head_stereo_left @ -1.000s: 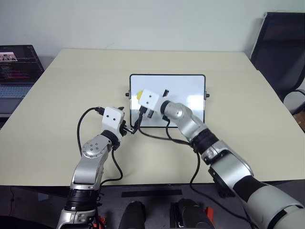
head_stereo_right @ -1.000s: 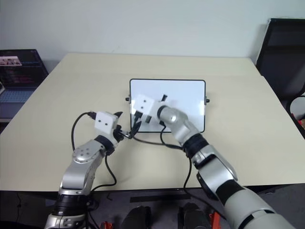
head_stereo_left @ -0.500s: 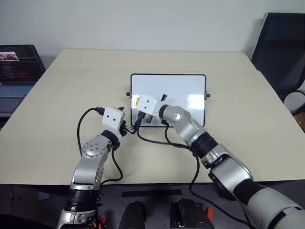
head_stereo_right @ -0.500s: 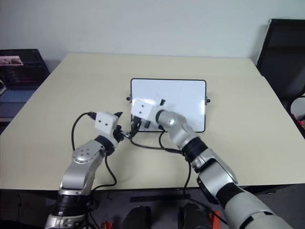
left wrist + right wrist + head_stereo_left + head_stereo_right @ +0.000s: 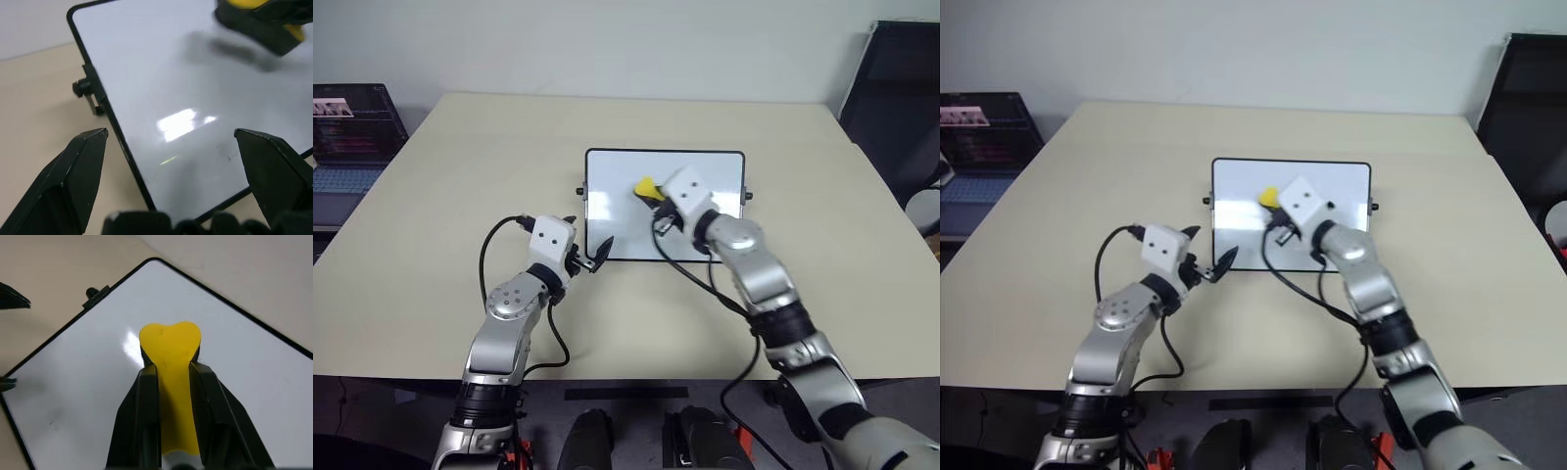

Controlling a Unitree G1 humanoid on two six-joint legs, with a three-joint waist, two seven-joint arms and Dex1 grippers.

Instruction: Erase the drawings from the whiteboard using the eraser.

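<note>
The whiteboard (image 5: 666, 206) lies flat on the table (image 5: 440, 196), its long axis running across the robot's view, left to right, with a small black knob (image 5: 579, 191) on each short side. Its white surface looks clean in the head views; a few faint specks near the corner by the left gripper are too small to read.

The right gripper (image 5: 172, 367) has its two black fingers pinched on the eraser (image 5: 646, 186), one on each long side of the yellow block. The eraser's long axis follows the fingers, and its rounded yellow end juts past the fingertips, pointing forward and toward the robot's left. It is over the middle of the board, toward the far edge; whether it touches the surface cannot be told.

The left gripper (image 5: 590, 262) is at the board's near left corner, fingers spread wide and holding nothing, one fingertip over the table and the other over the board.
</note>
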